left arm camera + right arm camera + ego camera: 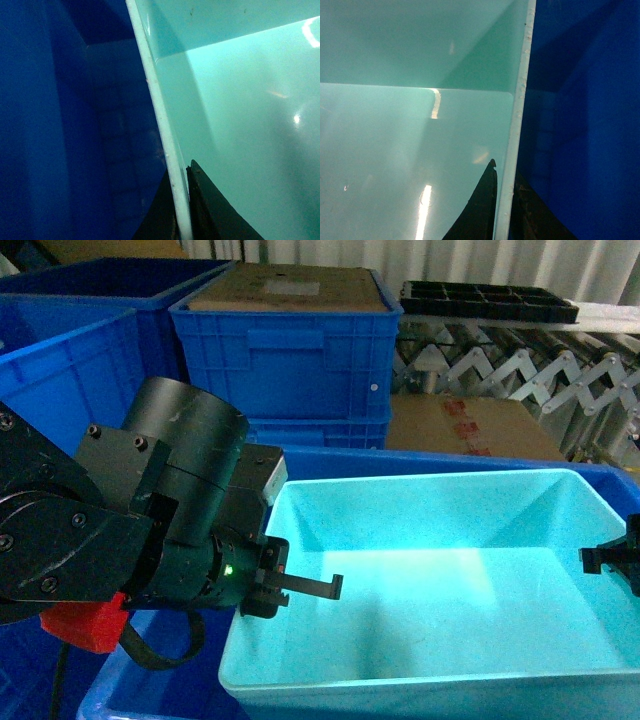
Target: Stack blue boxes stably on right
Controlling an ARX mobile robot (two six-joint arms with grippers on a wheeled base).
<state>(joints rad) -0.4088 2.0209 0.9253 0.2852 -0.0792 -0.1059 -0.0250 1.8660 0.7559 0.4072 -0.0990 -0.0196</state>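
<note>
The turquoise tub [440,580] sits low and centre-right in the head view, a wide glossy plastic box with plain sloping walls and a pale rounded rim. It rests inside a larger royal-blue crate [150,690], whose rim shows along the tub's far edge and at the lower left corner.

The left end effector [262,585] is at the tub's left wall. In the head view one dark finger [310,587] reaches over the rim and into the tub. The left wrist view shows the pale rim [165,135] running between two dark fingers, one on the turquoise inner side [210,205] and one on the blue outer side, both right against the wall: the left end effector is clamped on the tub's left wall.

The right end effector [622,558] shows only partly at the right edge of the head view, at the tub's right wall. In the right wrist view the rim [517,135] again passes between two dark fingers, one inside on the turquoise floor side [482,210] and one outside against the blue crate, both touching the wall: it is clamped on the tub's right wall.

Behind the tub stand more royal-blue ribbed crates [285,350], the nearest holding a sheet of brown cardboard [290,288] at its top. To the right are a cardboard carton [470,428], an expanding roller conveyor [520,365], and a black compartmented tray [488,300] lying on it.
</note>
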